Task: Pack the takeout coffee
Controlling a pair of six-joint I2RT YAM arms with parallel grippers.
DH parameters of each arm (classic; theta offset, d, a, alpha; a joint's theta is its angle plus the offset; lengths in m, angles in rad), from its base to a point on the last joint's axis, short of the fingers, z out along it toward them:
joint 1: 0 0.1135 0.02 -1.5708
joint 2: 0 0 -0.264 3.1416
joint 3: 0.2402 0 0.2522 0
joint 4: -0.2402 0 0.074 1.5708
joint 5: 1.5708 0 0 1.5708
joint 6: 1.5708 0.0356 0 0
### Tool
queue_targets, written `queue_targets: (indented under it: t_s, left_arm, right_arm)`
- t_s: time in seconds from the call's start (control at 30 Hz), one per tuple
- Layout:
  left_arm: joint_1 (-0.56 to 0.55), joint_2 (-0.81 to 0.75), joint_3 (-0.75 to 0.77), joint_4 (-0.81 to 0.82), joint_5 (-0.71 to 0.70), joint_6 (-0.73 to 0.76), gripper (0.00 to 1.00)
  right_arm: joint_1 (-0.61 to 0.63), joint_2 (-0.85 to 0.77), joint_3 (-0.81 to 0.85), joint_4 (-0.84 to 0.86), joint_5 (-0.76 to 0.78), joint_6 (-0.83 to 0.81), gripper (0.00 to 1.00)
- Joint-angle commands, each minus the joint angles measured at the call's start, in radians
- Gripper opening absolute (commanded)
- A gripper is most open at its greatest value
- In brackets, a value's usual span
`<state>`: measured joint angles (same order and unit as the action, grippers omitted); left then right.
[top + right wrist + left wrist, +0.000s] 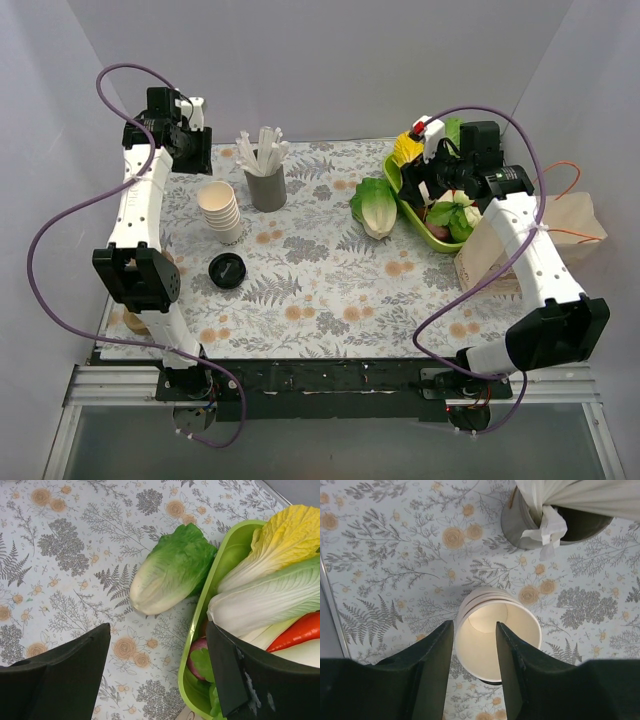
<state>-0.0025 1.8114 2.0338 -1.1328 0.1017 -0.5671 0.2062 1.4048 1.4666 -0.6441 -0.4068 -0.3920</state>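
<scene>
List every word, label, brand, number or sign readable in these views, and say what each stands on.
No text can be read in any view.
On the stack of paper cups: plain, no print.
On the black lid: any embossing is too small to read.
On the brown paper bag: no print on the side that shows.
On the tablecloth: only a floral pattern, no lettering.
</scene>
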Motion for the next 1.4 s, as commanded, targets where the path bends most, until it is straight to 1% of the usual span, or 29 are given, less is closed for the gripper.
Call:
queue_targets:
  t_s: [0.0, 0.13, 0.23, 0.27, 0.37, 0.77, 0.93, 1.0, 1.13, 1.17, 1.23, 1.37]
  left_arm:
    - [0.001, 0.009, 0.017, -0.097, 0.047, -0.016, 0.38]
    - [0.001, 0.020, 0.011, -0.114, 0.017, -0.011, 0.35]
    - [0.001, 0.017, 0.003, -0.107, -0.005, -0.010, 0.34]
    - [0.031, 0.016, -0.003, -0.105, -0.020, -0.008, 0.35]
    - [0.041, 0.019, -0.023, -0.102, -0.042, -0.005, 0.33]
    - [0.044, 0.037, -0.049, -0.107, -0.014, 0.003, 0.27]
    - [0.044, 0.040, -0.053, -0.107, 0.000, 0.003, 0.19]
    - [0.044, 0.045, -0.053, -0.107, 0.000, 0.003, 0.19]
    - [0.042, 0.043, -0.052, -0.107, 0.007, 0.003, 0.15]
    - [0.044, 0.043, -0.053, -0.107, 0.010, 0.003, 0.11]
    - [0.044, 0.045, -0.058, -0.110, 0.015, 0.003, 0.07]
    - [0.044, 0.046, -0.064, -0.110, 0.023, -0.004, 0.08]
  right_arm:
    - [0.006, 0.029, 0.049, -0.003, -0.012, 0.025, 0.84]
    - [0.007, 0.011, 0.020, 0.014, -0.017, 0.028, 0.84]
    - [0.007, 0.003, 0.000, 0.014, -0.012, 0.031, 0.84]
    - [0.009, 0.003, -0.006, 0.012, -0.015, 0.031, 0.84]
    - [0.009, 0.003, -0.008, 0.008, -0.015, 0.031, 0.84]
    - [0.009, -0.013, -0.035, 0.017, -0.007, 0.033, 0.84]
    - [0.009, -0.023, -0.048, 0.017, -0.004, 0.030, 0.84]
    - [0.009, -0.024, -0.048, 0.017, -0.001, 0.028, 0.84]
    - [0.009, -0.027, -0.051, 0.015, 0.006, 0.025, 0.84]
    - [0.009, -0.030, -0.057, 0.017, 0.010, 0.025, 0.84]
    - [0.009, -0.035, -0.063, 0.020, 0.011, 0.024, 0.84]
    - [0.009, -0.038, -0.069, 0.017, 0.008, 0.024, 0.84]
